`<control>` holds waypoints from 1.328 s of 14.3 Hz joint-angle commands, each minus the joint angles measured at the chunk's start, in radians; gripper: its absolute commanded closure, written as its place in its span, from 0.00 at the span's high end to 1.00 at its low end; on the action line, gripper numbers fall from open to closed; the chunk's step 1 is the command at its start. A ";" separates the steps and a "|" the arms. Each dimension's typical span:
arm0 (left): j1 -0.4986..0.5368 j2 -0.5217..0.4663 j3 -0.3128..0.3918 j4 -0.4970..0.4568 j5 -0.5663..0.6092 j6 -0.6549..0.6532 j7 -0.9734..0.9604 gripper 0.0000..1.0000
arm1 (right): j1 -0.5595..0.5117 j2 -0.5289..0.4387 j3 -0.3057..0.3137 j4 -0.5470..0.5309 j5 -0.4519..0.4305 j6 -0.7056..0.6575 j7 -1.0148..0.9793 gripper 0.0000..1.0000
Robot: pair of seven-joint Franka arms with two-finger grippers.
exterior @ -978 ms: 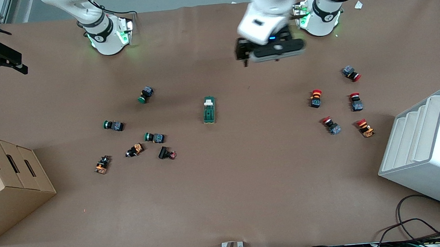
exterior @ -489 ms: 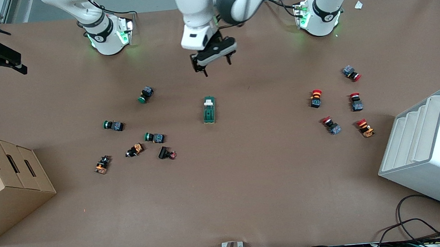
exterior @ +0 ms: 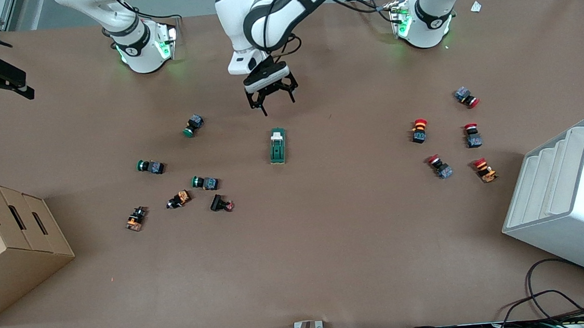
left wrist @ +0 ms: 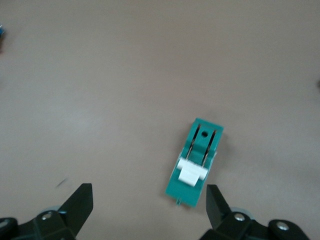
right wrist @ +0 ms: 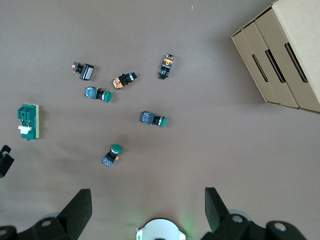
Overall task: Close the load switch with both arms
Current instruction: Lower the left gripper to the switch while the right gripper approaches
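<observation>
The load switch (exterior: 277, 146), a dark-green block with a white lever tab, lies flat at the middle of the table. It also shows in the left wrist view (left wrist: 196, 162) and in the right wrist view (right wrist: 28, 121). My left gripper (exterior: 272, 103) hangs open and empty over bare table just off the switch's white-tab end. In its own view (left wrist: 149, 190) the switch lies close to one fingertip (left wrist: 214, 197). My right gripper (exterior: 16, 84) waits open and empty, high over the right arm's end of the table, and in its own view (right wrist: 147, 192) only a bit of that arm's base shows at the bottom edge.
Several green and orange push-buttons (exterior: 205, 182) lie toward the right arm's end, and several red ones (exterior: 419, 129) toward the left arm's end. A cardboard box (exterior: 6, 244) and a white stepped bin (exterior: 571, 199) stand at the table's two ends.
The left arm has swung from near its base toward the table's middle and come down close to the load switch. The right gripper and the switch have not moved.
</observation>
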 commanded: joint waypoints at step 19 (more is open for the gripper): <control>-0.140 0.206 0.047 -0.116 0.588 -0.050 -0.397 1.00 | 0.035 0.264 0.012 -0.051 0.136 0.106 0.453 1.00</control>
